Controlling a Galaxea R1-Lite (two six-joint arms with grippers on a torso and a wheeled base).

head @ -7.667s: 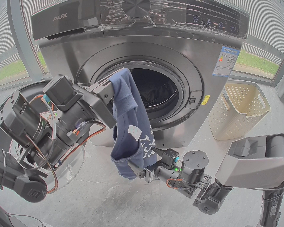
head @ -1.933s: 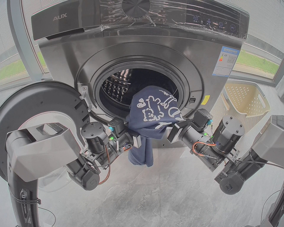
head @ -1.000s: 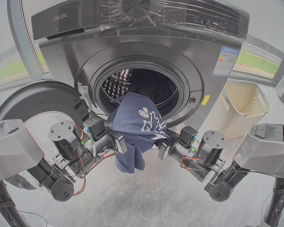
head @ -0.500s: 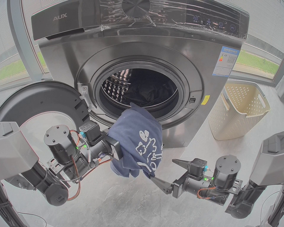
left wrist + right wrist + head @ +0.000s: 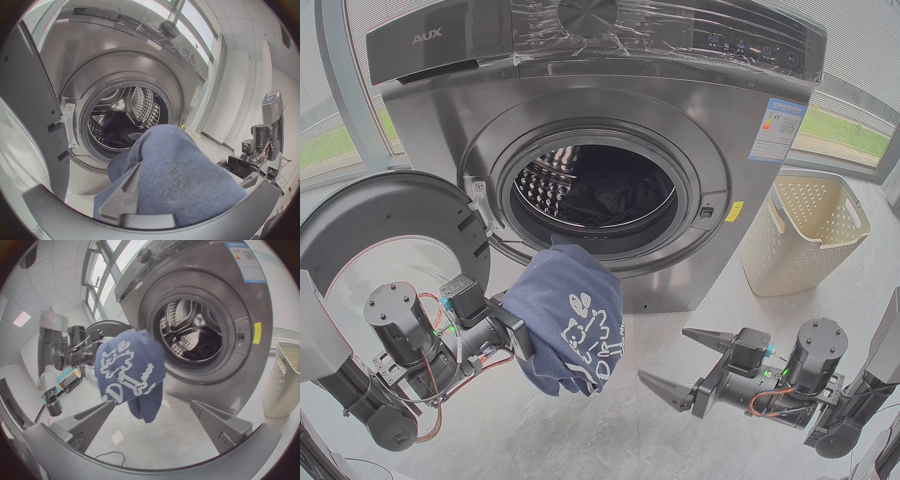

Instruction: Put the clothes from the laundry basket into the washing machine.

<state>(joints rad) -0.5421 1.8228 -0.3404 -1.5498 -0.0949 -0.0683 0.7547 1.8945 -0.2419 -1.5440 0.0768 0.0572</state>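
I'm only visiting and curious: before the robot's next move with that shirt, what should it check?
1. Door open: ok.
2. Drum mouth unblocked: ok; dark clothes lie deep inside.
3. Shirt gripped by left gripper: ok.
4. Shirt inside drum: not ok; it hangs outside, below the mouth.
5. Right gripper open, clear of shirt: ok.
6. Basket emptied: cannot tell.

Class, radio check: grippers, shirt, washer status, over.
Left gripper shut on navy shirt, outside the drum. Right gripper open, apart from shirt. Door open; dark clothes in drum.
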